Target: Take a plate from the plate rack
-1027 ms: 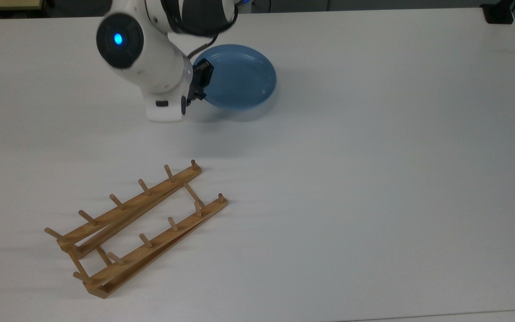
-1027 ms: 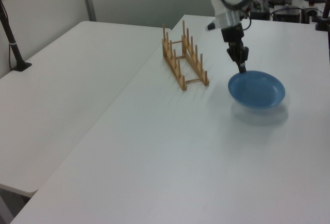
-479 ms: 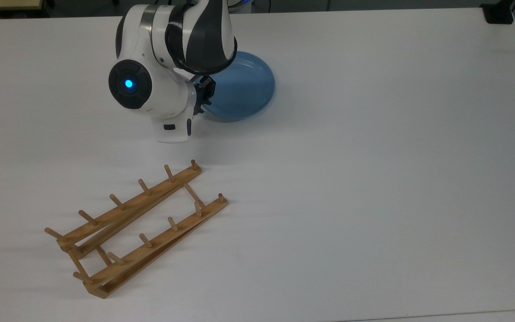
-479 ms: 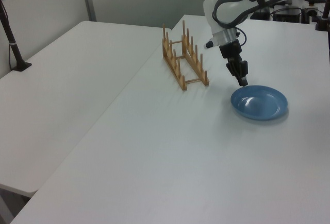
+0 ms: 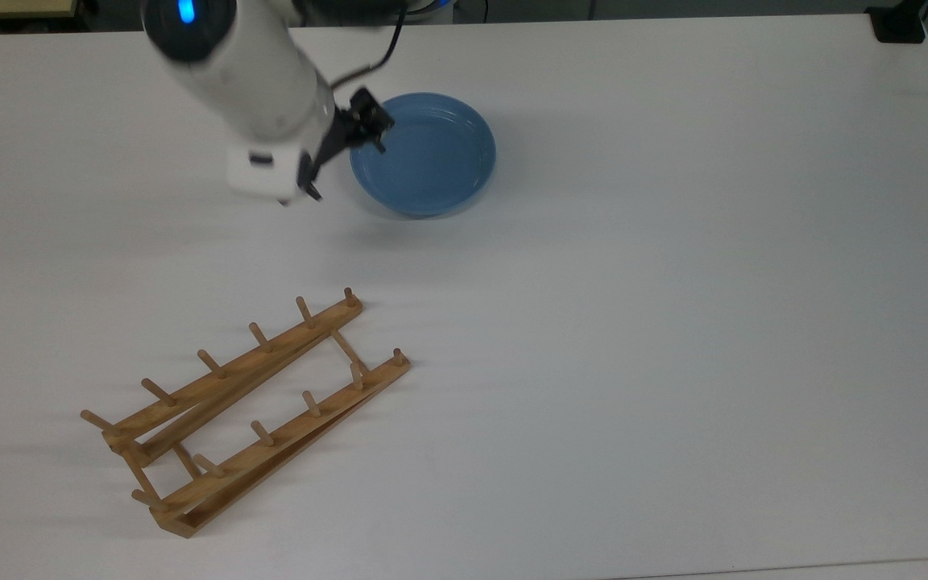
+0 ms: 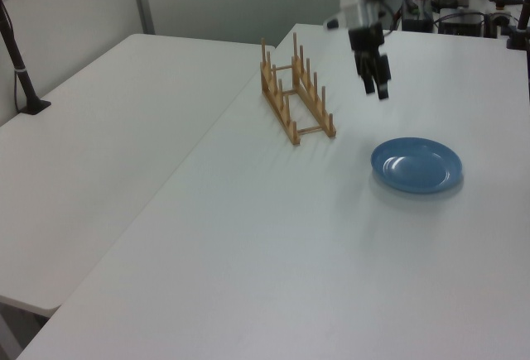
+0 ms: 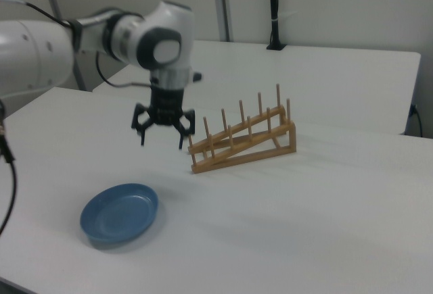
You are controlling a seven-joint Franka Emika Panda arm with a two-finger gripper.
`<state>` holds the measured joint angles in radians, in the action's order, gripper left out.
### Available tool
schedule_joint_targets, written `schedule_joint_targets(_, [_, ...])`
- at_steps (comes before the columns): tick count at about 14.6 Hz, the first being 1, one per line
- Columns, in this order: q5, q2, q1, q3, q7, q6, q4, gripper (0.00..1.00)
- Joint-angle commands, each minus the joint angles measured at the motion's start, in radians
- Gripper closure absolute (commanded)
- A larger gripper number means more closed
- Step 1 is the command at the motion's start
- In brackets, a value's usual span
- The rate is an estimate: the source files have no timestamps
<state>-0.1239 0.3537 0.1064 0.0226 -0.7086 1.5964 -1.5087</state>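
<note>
Plate (image 6: 416, 165) sits flat on the white desk (image 5: 673, 282) now, well apart from the rack (image 7: 242, 138), and we see the claw (image 7: 162, 132) has lifted clear of its rim since a second ago, fingers spread and empty. Glossy light-blue dish, round, shallow, raised rim. Rack's bare wood with upright pegs.

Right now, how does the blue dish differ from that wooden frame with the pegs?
The glossy light-blue round plate is one smooth shallow disc; the light-brown wooden plate rack is an open frame of rails and upright pegs. The plate lies low and flat, while the rack stands taller. The plate is round, the rack long and narrow. Both rest on the white table, apart from each other, and neither is held by the open pincer.
</note>
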Motion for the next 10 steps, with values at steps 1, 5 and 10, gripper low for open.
schedule_joint_targets(1, [0.009, -0.142, -0.020, -0.010, 0.214, -0.004, -0.039, 0.00])
schedule_joint_targets(5, [0.099, -0.235, -0.077, -0.010, 0.476, -0.015, -0.045, 0.00])
schedule_joint_targets(10, [0.228, -0.277, -0.177, -0.018, 0.754, -0.033, -0.045, 0.00])
